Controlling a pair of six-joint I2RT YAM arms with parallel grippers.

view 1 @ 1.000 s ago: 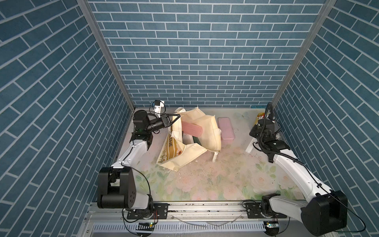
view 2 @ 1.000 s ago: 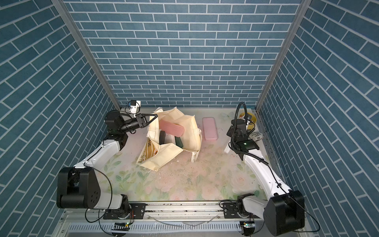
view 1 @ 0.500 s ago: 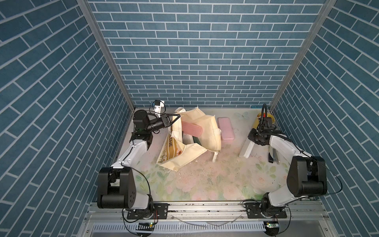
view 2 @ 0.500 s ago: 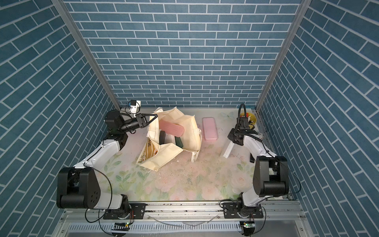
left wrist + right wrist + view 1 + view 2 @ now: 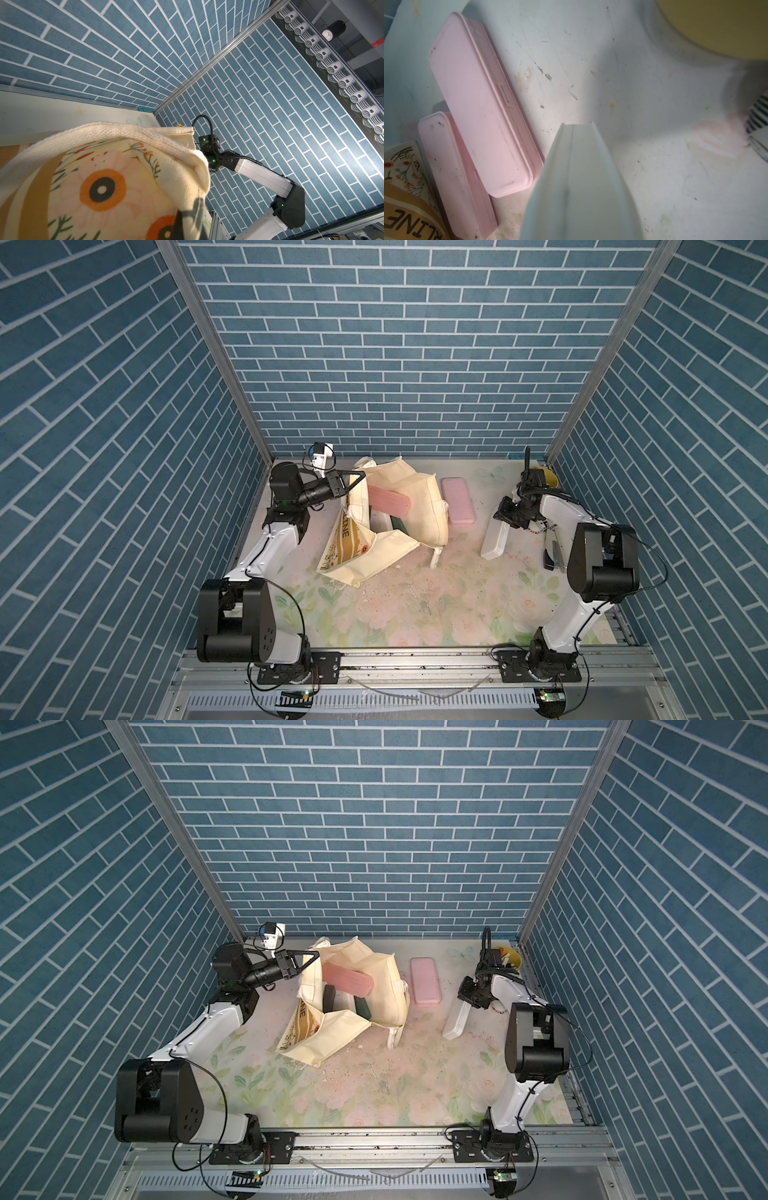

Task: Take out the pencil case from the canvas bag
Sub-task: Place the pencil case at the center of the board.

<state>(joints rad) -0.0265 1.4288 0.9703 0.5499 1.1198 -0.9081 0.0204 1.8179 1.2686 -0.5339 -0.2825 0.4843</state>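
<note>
Blue brick-pattern walls (image 5: 395, 344) are seen on three sides, with white joints throughout. The corners are marked by grey metal posts (image 5: 217, 348). The floor is covered by a pale floral mat (image 5: 415, 614), and crumbs and dark specks are scattered over it. Along the near edge a metal rail (image 5: 415, 670) is laid, with a slotted white duct (image 5: 457, 699) below. The scene is brightly, evenly lit. A row of white fittings (image 5: 334, 67) is caught above the wall in the left wrist view.
</note>
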